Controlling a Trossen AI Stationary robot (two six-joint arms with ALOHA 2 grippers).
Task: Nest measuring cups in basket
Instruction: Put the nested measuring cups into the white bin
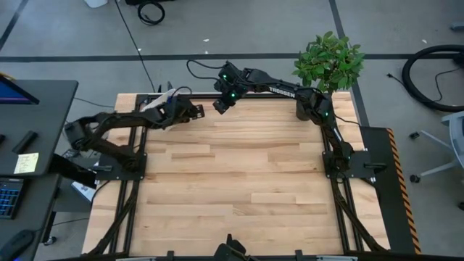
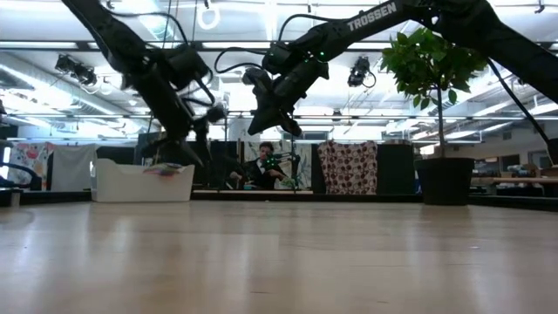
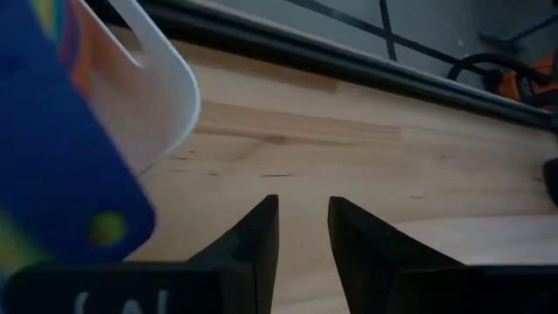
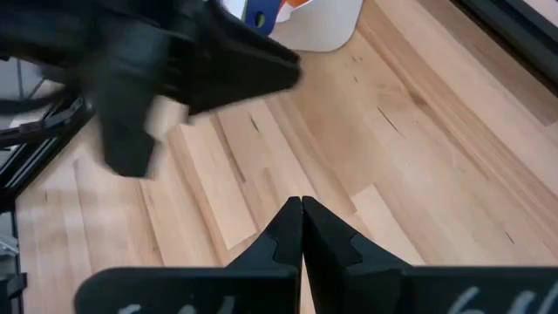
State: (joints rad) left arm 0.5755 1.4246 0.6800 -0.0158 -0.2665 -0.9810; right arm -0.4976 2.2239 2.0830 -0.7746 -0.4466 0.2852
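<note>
Bare wooden desk (image 2: 279, 262) fills the foreground of the low view, with the white basket (image 2: 144, 181) standing at its far edge, on the left side. Coloured measuring cups (image 2: 163, 169) show just above the basket's rim; in the left wrist view a dark blue cup handle (image 3: 61, 157) with other colours behind it lies close to the lens, beside the basket's white wall. Left end effector (image 3: 303, 235) hovers over the basket area at the desk's far left corner, fingers parted by a narrow gap and holding nothing between the tips. Right end effector (image 4: 302, 228) hangs in the air over the far middle of the desk, near the left arm, fingers pressed together and empty. Potted plant (image 1: 328, 61) stands at the far right corner. Beyond the desk, a person (image 2: 261, 166) sits in the room.
</note>
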